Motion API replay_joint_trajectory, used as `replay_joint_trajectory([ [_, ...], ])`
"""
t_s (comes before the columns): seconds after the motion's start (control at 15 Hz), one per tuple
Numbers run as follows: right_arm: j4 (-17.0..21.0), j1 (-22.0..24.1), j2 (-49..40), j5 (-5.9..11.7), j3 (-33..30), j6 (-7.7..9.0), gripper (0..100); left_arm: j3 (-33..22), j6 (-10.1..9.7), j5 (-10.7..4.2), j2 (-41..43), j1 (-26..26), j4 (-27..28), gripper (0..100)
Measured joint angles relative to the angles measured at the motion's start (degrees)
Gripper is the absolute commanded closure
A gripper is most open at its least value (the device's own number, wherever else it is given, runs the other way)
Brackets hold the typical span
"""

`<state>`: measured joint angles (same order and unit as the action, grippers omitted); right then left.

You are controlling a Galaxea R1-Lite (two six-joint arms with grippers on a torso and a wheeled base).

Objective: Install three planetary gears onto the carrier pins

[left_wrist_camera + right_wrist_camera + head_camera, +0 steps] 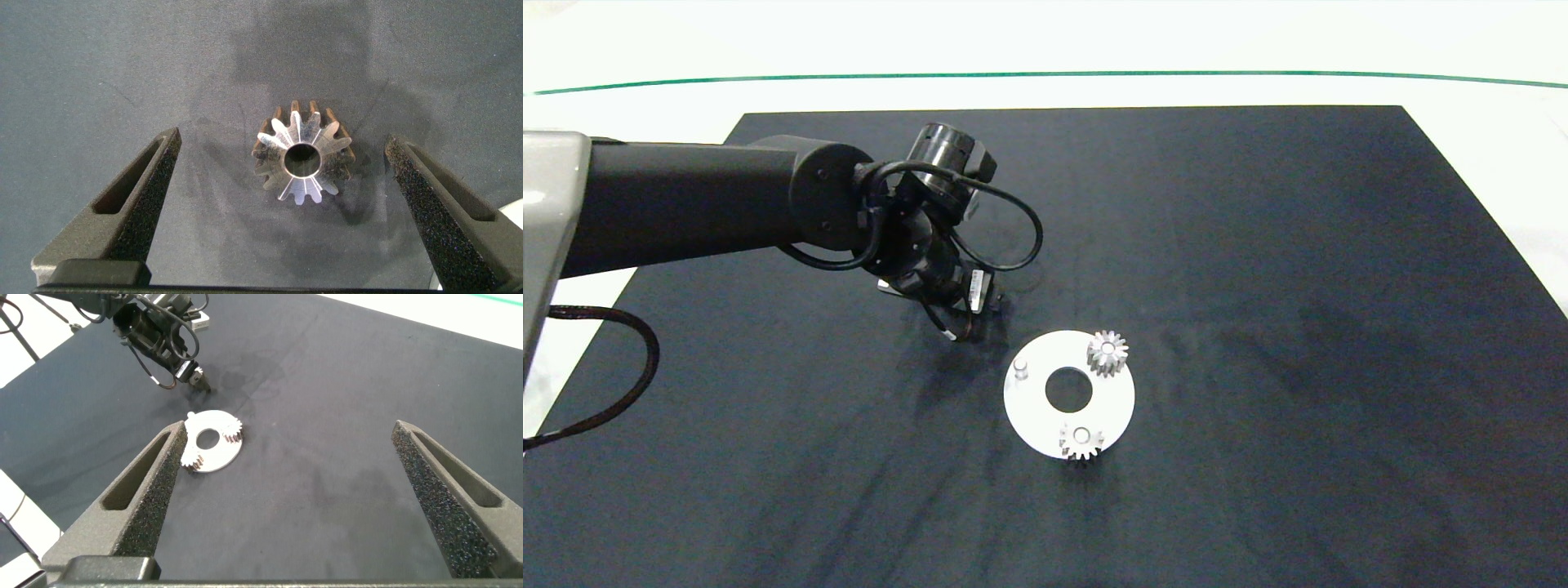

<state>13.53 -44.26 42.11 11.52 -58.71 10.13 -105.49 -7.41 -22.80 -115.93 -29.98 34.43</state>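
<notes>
The third planetary gear [303, 158] lies flat on the dark mat [1258, 245], bore axis vertical, silvery teeth pointed, sides dark. The left gripper [286, 204] hangs over it with jaws spread wide, one finger on each side, neither touching. In the head view this gear is hidden beneath the left arm's wrist, toward the mat's left half.

On the white disc [1033, 408], near the mat's centre, two gears [1107, 353] [1081, 441] sit on pins. One carrier pin [1021, 367] stands bare and upright.

The right gripper [286, 498] is raised well clear of the disc, jaws open and empty.
</notes>
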Motion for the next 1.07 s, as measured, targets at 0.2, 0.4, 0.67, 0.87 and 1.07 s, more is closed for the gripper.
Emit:
replay_joint_trajectory([
  [0.2, -0.09, 0.0, -0.05, 0.0, 0.0, 0.0, 0, -0.05, 0.02, 0.01, 0.0, 0.05, 0.0, 8],
  [0.4, -0.78, 0.0, -0.05, 0.0, 0.06, 0.0, 0, 0.0, -0.68, 0.01, 0.0, -0.06, 0.05, 14],
  [0.67, -0.85, 0.0, -0.02, -0.06, 0.11, 0.0, 0, 0.13, -0.94, 0.06, 0.0, -0.2, 0.09, 23],
  [0.87, -1.52, 0.0, -0.02, -0.04, 0.15, -0.02, 0, 0.09, -0.96, 0.06, 0.0, -0.3, 0.09, 29],
  [1.07, -1.55, 0.0, 0.01, -0.06, 0.17, -0.02, 0, 0.11, -0.94, 0.04, 0.06, -0.41, 0.18, 35],
])
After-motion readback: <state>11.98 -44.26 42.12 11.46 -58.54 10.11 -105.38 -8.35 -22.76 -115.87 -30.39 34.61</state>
